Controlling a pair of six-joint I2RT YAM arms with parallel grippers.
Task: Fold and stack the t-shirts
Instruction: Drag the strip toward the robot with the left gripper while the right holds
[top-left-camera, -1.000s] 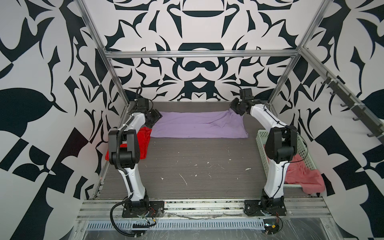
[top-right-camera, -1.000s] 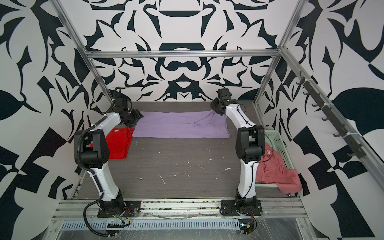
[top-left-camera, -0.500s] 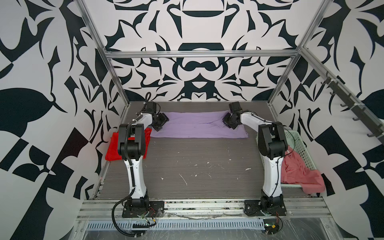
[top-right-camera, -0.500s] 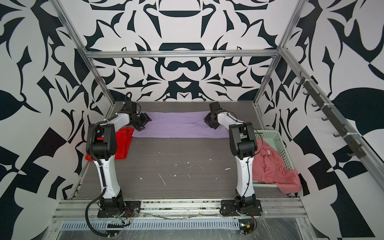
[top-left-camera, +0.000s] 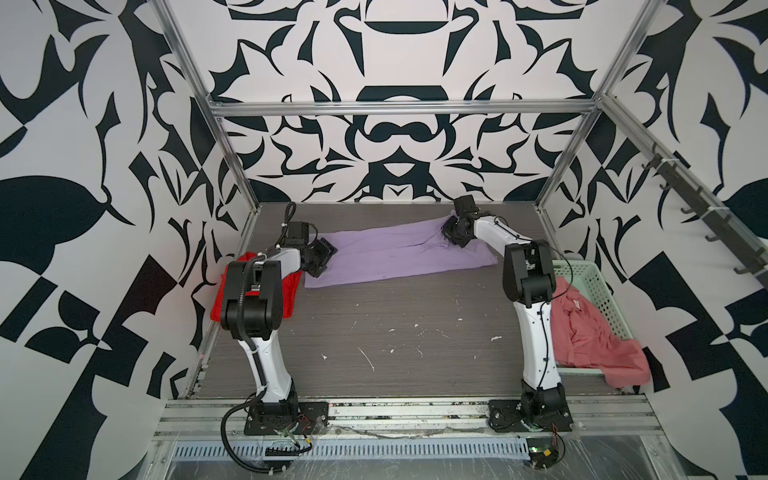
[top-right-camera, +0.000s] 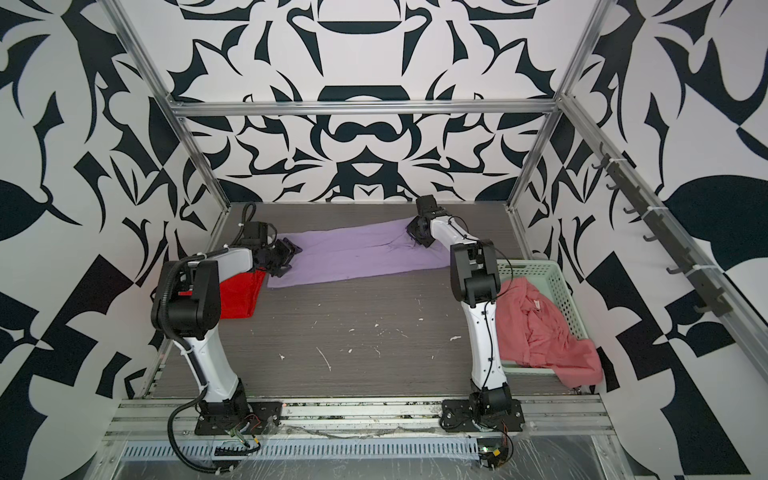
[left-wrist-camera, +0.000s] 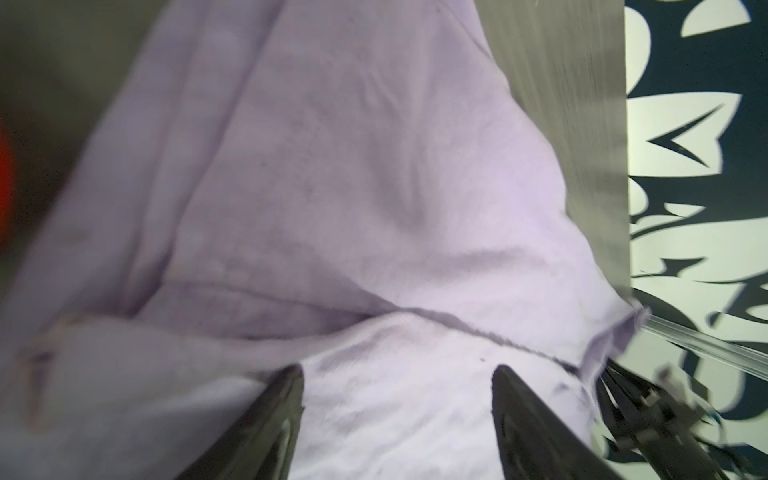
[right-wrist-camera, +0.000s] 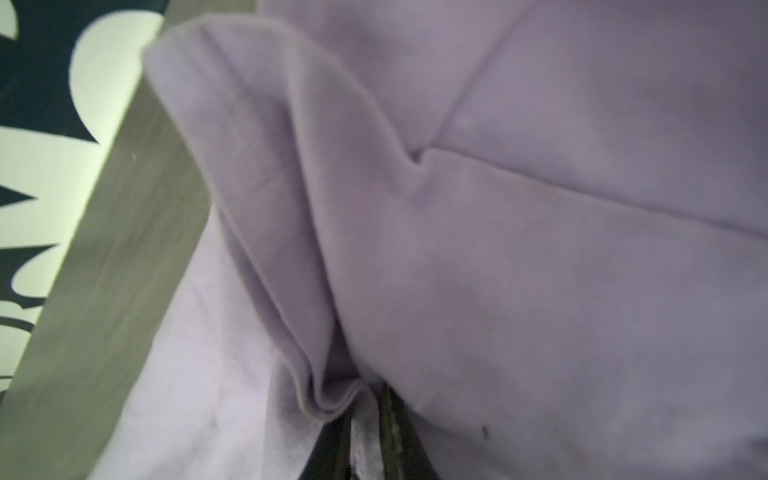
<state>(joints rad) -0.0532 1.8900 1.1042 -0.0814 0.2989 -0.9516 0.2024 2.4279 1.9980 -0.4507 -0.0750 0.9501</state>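
Observation:
The lilac t-shirt (top-left-camera: 395, 257) (top-right-camera: 357, 255) lies spread across the back of the table. My right gripper (top-left-camera: 451, 237) (top-right-camera: 415, 237) is shut on a bunched fold of the lilac t-shirt (right-wrist-camera: 519, 249) near its far right end; in the right wrist view the right gripper (right-wrist-camera: 365, 411) pinches a few layers. My left gripper (top-left-camera: 322, 258) (top-right-camera: 286, 258) hangs open over the shirt's left end, with lilac cloth (left-wrist-camera: 374, 187) between the spread fingers of the left gripper (left-wrist-camera: 397, 374). The red t-shirt (top-left-camera: 216, 307) (top-right-camera: 237, 295) lies at the left edge, partly hidden by the left arm. The salmon pink t-shirt (top-left-camera: 582, 332) (top-right-camera: 536, 328) is crumpled at the right.
A pale green perforated basket (top-left-camera: 600, 291) (top-right-camera: 559, 286) stands at the right edge, with the pink shirt spilling over its near rim. Patterned walls and metal frame posts close in the table on three sides. Bare grey tabletop (top-left-camera: 395, 332) fills the middle and front.
Both grippers came in from the far corners onto the lilac shirt. The right one closed on a fold, and the shirt's right end now looks bunched and skewed.

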